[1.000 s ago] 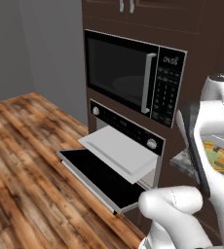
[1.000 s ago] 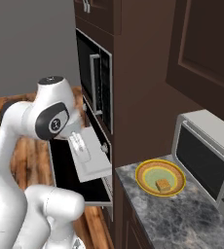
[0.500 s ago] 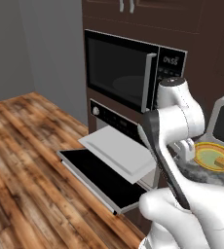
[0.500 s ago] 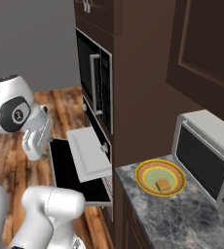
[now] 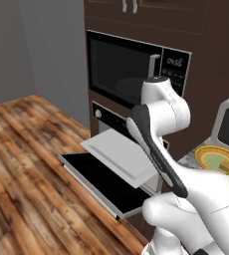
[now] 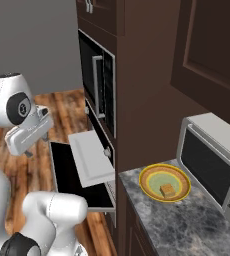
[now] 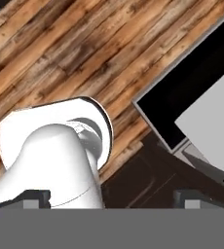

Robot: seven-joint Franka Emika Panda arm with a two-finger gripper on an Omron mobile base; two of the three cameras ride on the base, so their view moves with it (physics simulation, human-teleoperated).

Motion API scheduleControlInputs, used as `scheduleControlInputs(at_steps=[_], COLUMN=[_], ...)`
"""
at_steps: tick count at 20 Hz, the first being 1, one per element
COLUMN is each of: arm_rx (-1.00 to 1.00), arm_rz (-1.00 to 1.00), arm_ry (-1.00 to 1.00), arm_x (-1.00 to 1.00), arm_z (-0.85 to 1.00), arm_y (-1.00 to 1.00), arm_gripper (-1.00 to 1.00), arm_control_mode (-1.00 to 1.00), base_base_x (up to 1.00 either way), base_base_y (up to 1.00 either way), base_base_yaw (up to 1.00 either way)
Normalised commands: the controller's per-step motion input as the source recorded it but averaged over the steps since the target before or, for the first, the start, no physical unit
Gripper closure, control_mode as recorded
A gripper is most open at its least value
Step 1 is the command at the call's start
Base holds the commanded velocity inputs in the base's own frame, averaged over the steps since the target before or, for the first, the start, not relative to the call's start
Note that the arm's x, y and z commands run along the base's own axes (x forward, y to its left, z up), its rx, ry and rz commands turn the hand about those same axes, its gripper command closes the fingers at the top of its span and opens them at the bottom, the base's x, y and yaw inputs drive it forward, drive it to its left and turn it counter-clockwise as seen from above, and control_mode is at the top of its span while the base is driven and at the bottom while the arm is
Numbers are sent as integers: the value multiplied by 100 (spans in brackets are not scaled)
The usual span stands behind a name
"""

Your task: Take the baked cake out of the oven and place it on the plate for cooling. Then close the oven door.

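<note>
The baked cake rests on the plate — placement done. The oven door hangs open; the gripper, fully open and empty, hovers off to the side of it — presumably positioned for closing.

Oven door cut off at right edge.
</note>
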Motion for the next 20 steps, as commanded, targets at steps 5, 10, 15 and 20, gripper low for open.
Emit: scheduleControlInputs(at_steps=[5,10,15,20], arm_rx=[20,9,-3,-4], arm_rz=[-35,-33,-24,-16], arm_ry=[-7,-6,6,14], arm_x=[24,20,69,92], arm_z=[-49,-60,-59,-56], arm_y=[15,38,48,31], arm_gripper=[-100,-100,-100,-100], arm_control_mode=[-100,-100,-100,-100], base_base_x=[0,0,0,0], base_base_y=[0,0,0,0], base_base_yaw=[0,0,0,0])
